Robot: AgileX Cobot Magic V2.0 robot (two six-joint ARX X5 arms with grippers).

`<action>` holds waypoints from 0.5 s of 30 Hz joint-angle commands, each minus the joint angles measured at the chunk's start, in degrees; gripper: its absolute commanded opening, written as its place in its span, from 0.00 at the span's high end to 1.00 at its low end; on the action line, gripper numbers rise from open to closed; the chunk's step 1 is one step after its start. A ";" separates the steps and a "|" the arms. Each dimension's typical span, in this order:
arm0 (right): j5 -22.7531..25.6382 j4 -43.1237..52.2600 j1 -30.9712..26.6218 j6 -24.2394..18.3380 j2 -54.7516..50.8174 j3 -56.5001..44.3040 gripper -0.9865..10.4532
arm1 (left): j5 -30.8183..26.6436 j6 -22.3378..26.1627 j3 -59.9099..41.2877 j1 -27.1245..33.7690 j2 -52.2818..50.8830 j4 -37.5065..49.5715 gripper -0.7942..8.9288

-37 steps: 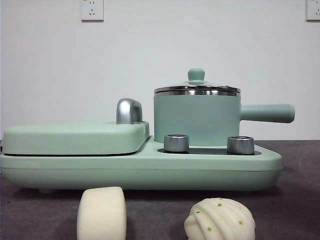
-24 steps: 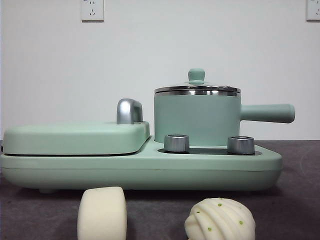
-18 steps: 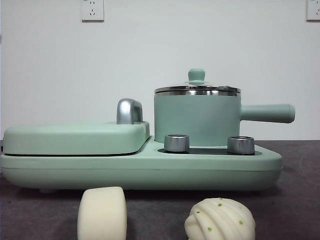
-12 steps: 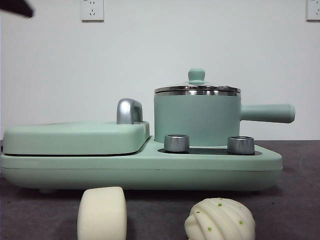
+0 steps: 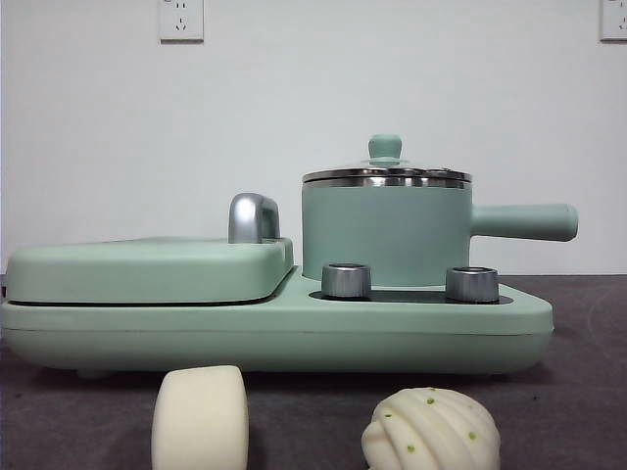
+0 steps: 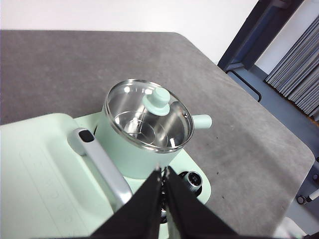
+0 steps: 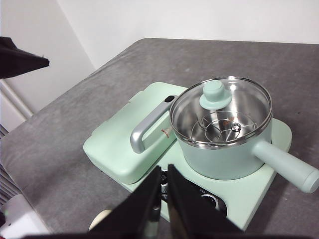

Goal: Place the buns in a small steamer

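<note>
Sitting lidded on the green cooker base point(image 5: 294, 333) mid-desk point(image 5: 588, 411): the steamer point(image 5: 387, 230), handle toward the right edge. Roll point(image 5: 199, 419) and ridged bun point(image 5: 431, 431) lie on the desk at its front edge, apart. Left claw point(image 6: 162, 175) and right claw point(image 7: 163, 174) hang above the cooker, jaws nearly closed, holding nothing.

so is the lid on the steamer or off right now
On. The lid sits flat on the steamer rim, knob up. Through the glass, only a bare steel rack shows inside; both buns are on the table.
</note>
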 commanded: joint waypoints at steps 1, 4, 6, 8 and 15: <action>-0.33 0.37 0.20 -0.96 0.07 0.92 0.90 | 0.44 0.94 1.29 -0.26 0.42 0.61 0.91; 0.33 0.35 0.20 -0.81 0.09 0.92 0.88 | 0.42 0.94 1.29 -0.26 0.46 0.46 0.84; 0.39 0.35 0.20 -0.83 0.09 0.90 0.78 | 0.42 0.96 1.29 -0.26 0.61 0.42 0.74; 0.42 0.39 0.20 -0.83 0.09 0.90 0.64 | 0.42 0.96 1.29 -0.26 0.76 0.42 0.58; 0.26 0.42 0.20 -0.79 0.07 0.90 0.52 | 0.42 -0.66 1.29 -0.28 1.38 0.90 0.40</action>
